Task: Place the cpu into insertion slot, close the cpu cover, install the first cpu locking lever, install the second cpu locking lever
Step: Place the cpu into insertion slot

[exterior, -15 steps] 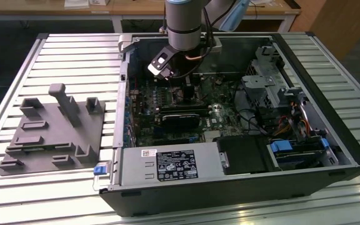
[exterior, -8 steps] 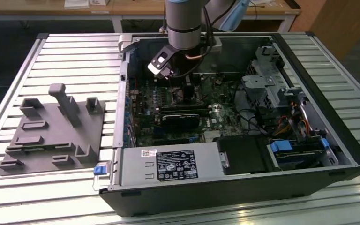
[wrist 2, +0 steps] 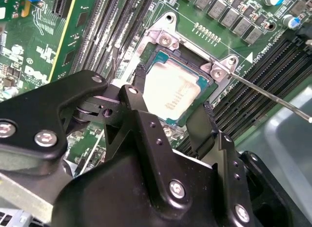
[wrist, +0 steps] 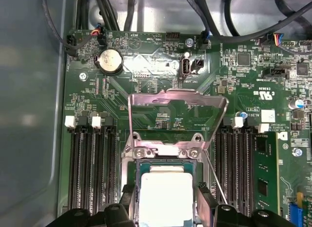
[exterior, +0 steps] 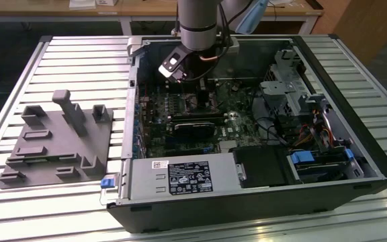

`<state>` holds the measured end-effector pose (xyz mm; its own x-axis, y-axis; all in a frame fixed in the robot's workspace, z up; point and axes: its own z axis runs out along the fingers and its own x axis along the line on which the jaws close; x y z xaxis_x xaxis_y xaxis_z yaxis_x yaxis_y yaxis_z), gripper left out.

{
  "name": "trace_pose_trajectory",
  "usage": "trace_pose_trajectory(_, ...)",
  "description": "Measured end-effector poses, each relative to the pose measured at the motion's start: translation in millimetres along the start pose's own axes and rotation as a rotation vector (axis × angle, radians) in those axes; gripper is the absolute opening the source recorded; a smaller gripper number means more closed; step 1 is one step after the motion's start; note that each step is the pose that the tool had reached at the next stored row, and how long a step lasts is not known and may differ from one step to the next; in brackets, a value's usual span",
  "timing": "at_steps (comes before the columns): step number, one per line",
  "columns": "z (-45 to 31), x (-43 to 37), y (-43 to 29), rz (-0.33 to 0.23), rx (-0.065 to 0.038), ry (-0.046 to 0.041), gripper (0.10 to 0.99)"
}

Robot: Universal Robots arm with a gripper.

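A slatted silver metal worktop carries a black computer tower case. The case lies on its side with the panel off, so the arm can reach straight down into it. Beside the case, on the exterior view's left, sits a grey moulded fixture tray with empty pockets and posts. The grey cylindrical robot arm descends into the far part of the case, over the green circuit board.

The black two-fingered gripper is low over the board. Its jaws stand open at two opposite edges of the cpu, not clamped on it, and leave the chip's face free.

The thin silvery metal cpu cover, a frame with a window cut through it, stands swung up on its hinge. That leaves the socket below open from above.

The square insertion slot, dark inside a metal rim, lies between the memory sockets. The pale silvery square cpu sits level within that rim in both wrist views and looks seated, or very nearly so.

A thin bare wire locking lever angles away from the slot's corner, unlatched, which is what lets the cover stay raised.
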<state>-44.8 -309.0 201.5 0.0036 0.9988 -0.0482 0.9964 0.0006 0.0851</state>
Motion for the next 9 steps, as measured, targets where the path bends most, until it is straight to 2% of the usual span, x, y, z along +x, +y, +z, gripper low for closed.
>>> trace_pose_trajectory(9,-1.9,-0.1,0.2,0.000,0.000,0.0000,0.616)
